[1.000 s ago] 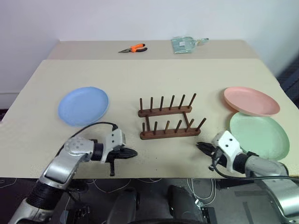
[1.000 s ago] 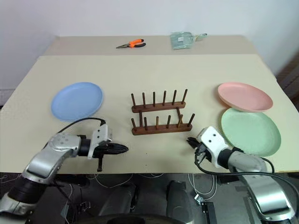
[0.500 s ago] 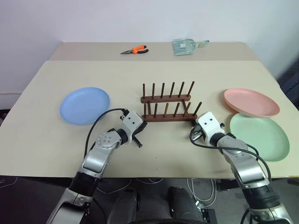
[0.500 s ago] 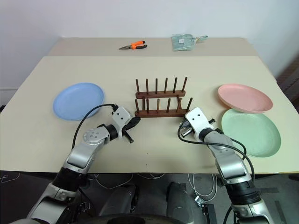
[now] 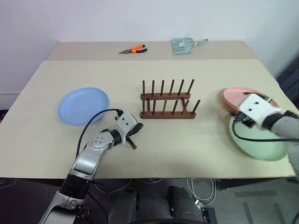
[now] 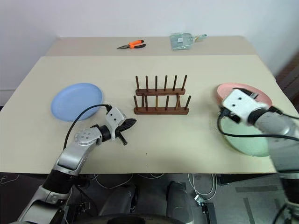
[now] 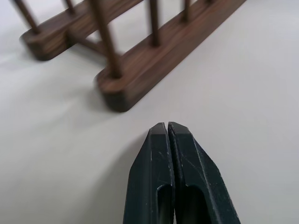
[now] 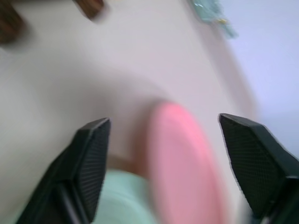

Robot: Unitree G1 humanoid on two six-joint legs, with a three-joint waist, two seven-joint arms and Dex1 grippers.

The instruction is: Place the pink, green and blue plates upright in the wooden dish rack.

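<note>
left eye view shows the big pale beige table (image 5: 196, 140) first. on it the round pale green plastic plate (image 5: 261, 144) lies flat at the right edge, with the round salmon pink plastic plate (image 5: 236, 95) just behind it and touching its rim. the round light blue plastic plate (image 5: 83, 105) lies flat on the left side, well apart from them. the small dark brown wooden dish rack (image 5: 167, 100) stands in the middle with nothing in it.

a moment ago the right gripper (image 8: 166, 140) was shut near the rack. now it has swung over to the pink and green plates with its two black fingers wide apart, holding nothing. it looks ready to pick up the pink plate.

the left gripper (image 7: 169, 128) is pressed shut and empty, near the rack's left end
</note>
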